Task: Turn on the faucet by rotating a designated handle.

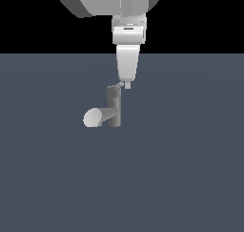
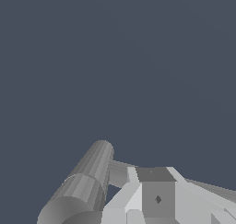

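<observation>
We see the small matte grey faucet (image 1: 113, 109) upright on the flat dark blue-grey floor (image 1: 190, 169), pale-ended spout towards the exterior view's left. The white claw (image 1: 127, 84) hangs tip-down at the post's top, just beside the thin flat grey lever (image 1: 116, 87). Contact unclear. We cannot tell the finger gap.

Only the faucet (image 1: 113, 110) stands on the floor (image 1: 190, 178); its spout (image 1: 95, 117) juts toward the exterior view's left. Open room lies all around it.
</observation>
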Available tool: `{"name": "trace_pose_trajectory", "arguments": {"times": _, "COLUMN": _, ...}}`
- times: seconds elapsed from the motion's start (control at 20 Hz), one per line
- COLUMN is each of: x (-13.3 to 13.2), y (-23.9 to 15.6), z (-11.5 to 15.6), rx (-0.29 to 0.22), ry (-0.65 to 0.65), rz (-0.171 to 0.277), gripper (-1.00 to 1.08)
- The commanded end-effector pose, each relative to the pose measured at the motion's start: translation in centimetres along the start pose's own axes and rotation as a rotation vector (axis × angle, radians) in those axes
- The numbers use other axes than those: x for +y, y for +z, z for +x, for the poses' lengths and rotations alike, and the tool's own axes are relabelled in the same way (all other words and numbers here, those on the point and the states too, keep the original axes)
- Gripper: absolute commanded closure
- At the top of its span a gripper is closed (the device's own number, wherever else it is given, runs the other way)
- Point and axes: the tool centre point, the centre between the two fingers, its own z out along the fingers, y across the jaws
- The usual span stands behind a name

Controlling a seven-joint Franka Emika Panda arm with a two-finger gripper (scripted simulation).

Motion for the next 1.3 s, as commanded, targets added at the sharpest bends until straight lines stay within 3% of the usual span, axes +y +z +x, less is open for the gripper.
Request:
{"name": "trace_pose_trajectory", "arguments": {"times": 0.0, "x": 1.8, "y": 1.4, "z": -1.1, "rx": 0.001, "ry": -0.012, "rz": -0.037, "gripper": 1.08}}
{"name": "trace_pose_trajectory", "arguments": {"times": 0.1, "x": 0.7, "y": 0.4, "z": -0.2, "rx": -0.004, "ry": 0.002, "rz": -0.011, "gripper": 1.08}}
{"name": "trace_pose_trajectory", "arguments": {"times": 0.75, "x": 2.6, "y": 1.5, "z": -8.3, "rx": 0.001, "ry": -0.011, "rz": -0.038, "gripper": 1.08}}
{"name": "trace_pose_trajectory", "arguments": {"times": 0.8, "x": 2.6, "y": 1.5, "z": -8.3, "rx": 0.001, "ry": -0.011, "rz": -0.038, "gripper": 1.08}}
{"name": "trace_pose_trajectory", "arguments": {"times": 0.85, "x": 1.3, "y": 0.4, "z": -5.1, "rx": -0.003, "ry": 0.039, "rz": -0.013, "gripper": 1.08}}
{"name": "trace_pose_trajectory", "arguments": {"times": 1.25, "x": -0.1, "y": 0.9, "z": -8.4, "rx": -0.001, "ry": 0.020, "rz": -0.023, "gripper": 1.08}}
